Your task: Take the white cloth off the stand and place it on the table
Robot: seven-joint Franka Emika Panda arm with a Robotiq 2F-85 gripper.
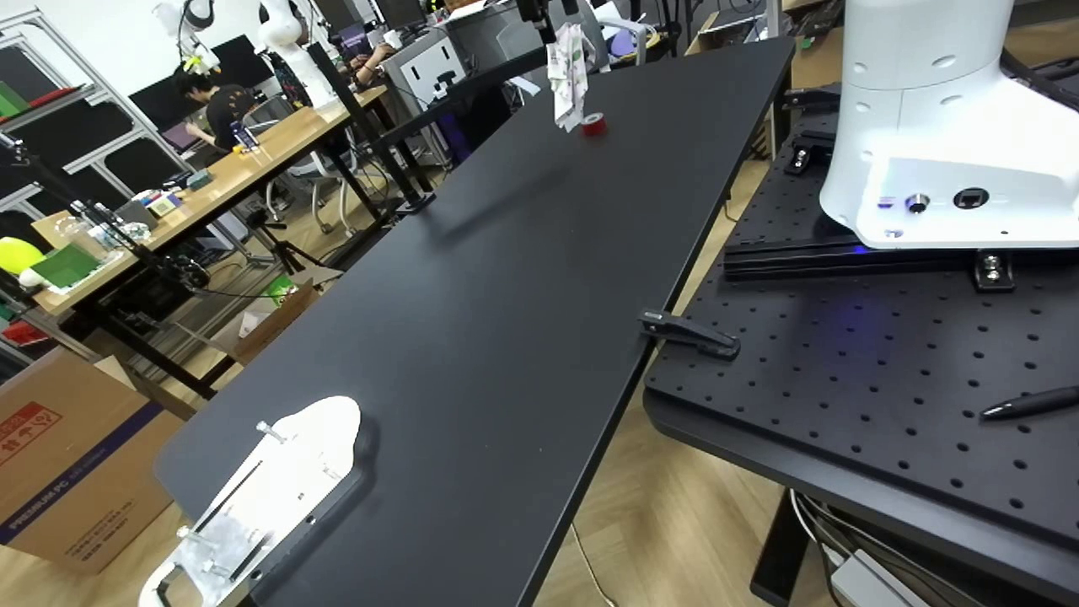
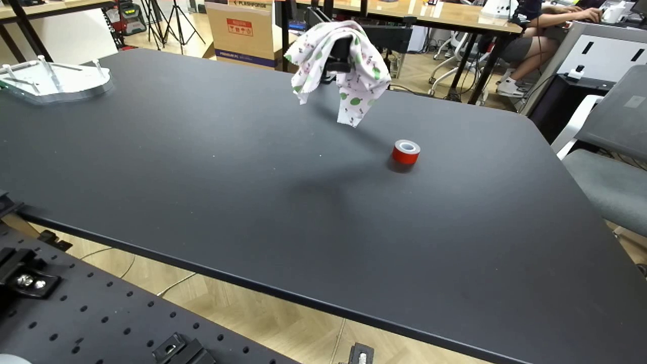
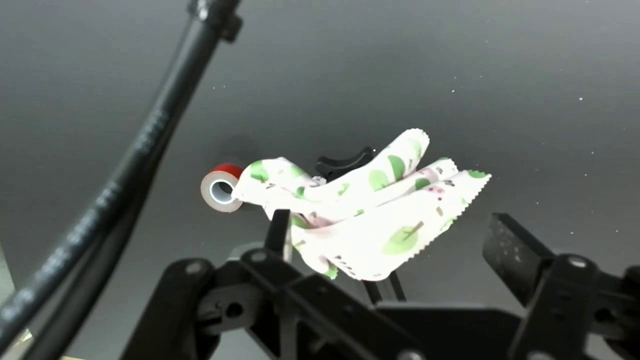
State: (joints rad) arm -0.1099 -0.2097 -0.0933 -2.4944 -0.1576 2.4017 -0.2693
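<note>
The pincer (image 3: 392, 232) is spread, the white cloth (image 2: 365, 71) hanging with room between edge and table (image 2: 242, 197).

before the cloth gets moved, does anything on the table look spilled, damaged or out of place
Nothing looks plainly spilled or damaged. The roll of red tape sits on the table near the hanging white cloth; with no evident part in the task, it might be a stray.
</note>
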